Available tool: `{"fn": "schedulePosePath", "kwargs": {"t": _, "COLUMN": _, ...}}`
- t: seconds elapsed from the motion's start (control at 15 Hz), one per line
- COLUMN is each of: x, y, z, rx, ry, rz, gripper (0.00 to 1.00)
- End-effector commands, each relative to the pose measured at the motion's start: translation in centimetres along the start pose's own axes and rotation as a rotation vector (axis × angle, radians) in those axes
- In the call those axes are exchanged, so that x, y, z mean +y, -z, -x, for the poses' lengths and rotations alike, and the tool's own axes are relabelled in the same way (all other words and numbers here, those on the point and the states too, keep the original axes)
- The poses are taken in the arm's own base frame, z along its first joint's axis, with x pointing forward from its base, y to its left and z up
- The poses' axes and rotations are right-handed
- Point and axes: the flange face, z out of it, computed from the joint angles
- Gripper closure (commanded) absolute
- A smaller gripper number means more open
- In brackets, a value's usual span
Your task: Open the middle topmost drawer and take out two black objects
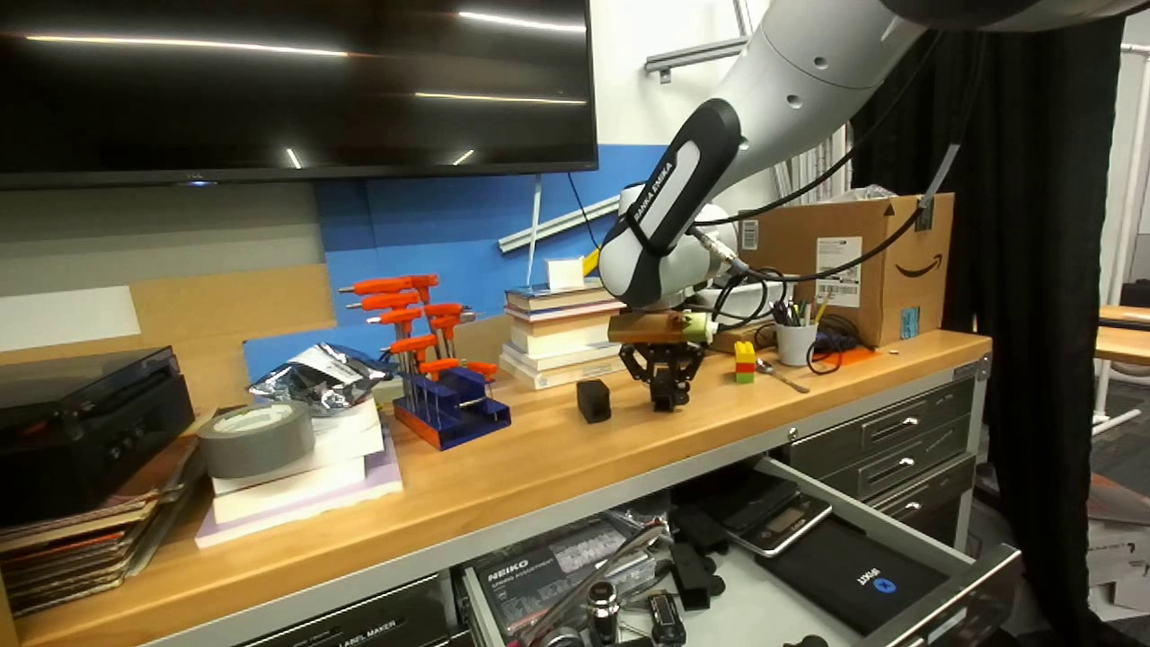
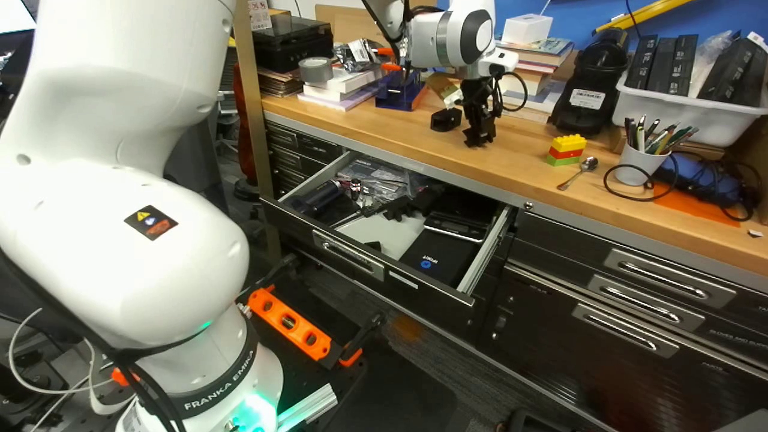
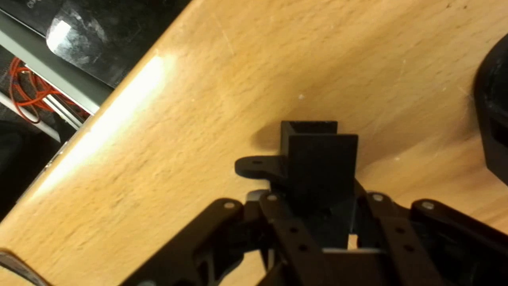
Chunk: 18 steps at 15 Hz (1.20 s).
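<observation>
My gripper [image 3: 323,206] is opening around a matte-black object [image 3: 321,171], with one finger at each side of it. A flat tab sticks out from the object's side in the wrist view. In both exterior views this object [image 1: 667,395] [image 2: 479,137] is at the wooden counter; whether it touches the wood I cannot tell. Beside it stands the other black object [image 1: 593,401] [image 2: 445,119], apart from the gripper; part of it shows at the right edge of the wrist view [image 3: 494,119]. The middle topmost drawer [image 1: 755,607] [image 2: 444,300] is pulled out below the counter.
A yellow, red and green block stack [image 2: 566,150], a spoon [image 2: 579,173] and a pen cup [image 2: 642,165] lie to one side. Across the counter are a hex-key stand [image 1: 454,409] and a book pile [image 1: 561,332]. Tools, a scale and a dark case fill parts of the drawer.
</observation>
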Motion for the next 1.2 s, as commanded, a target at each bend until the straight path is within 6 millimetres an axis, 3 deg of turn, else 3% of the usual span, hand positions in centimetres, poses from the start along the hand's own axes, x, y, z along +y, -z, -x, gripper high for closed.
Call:
{"fn": "schedulePosePath", "kwargs": {"t": 0.0, "x": -0.6, "y": 0.6, "z": -0.7, "rx": -0.013, "ry": -0.03, "rz": 0.02, "gripper": 0.33}}
{"fn": "schedulePosePath", "kwargs": {"t": 0.27, "x": 0.1, "y": 1.3, "z": 1.0, "rx": -0.075, "ry": 0.009, "rz": 0.027, "gripper": 0.01}}
{"fn": "schedulePosePath", "kwargs": {"t": 0.87, "x": 2.8, "y": 5.4, "z": 9.3, "rx": -0.161, "ry": 0.121, "rz": 0.06, "gripper": 0.0}}
{"fn": "schedulePosePath", "kwargs": {"t": 1.13, "x": 4.8, "y": 5.7, "z": 12.9, "rx": -0.235, "ry": 0.196, "rz": 0.044, "gripper": 0.0}}
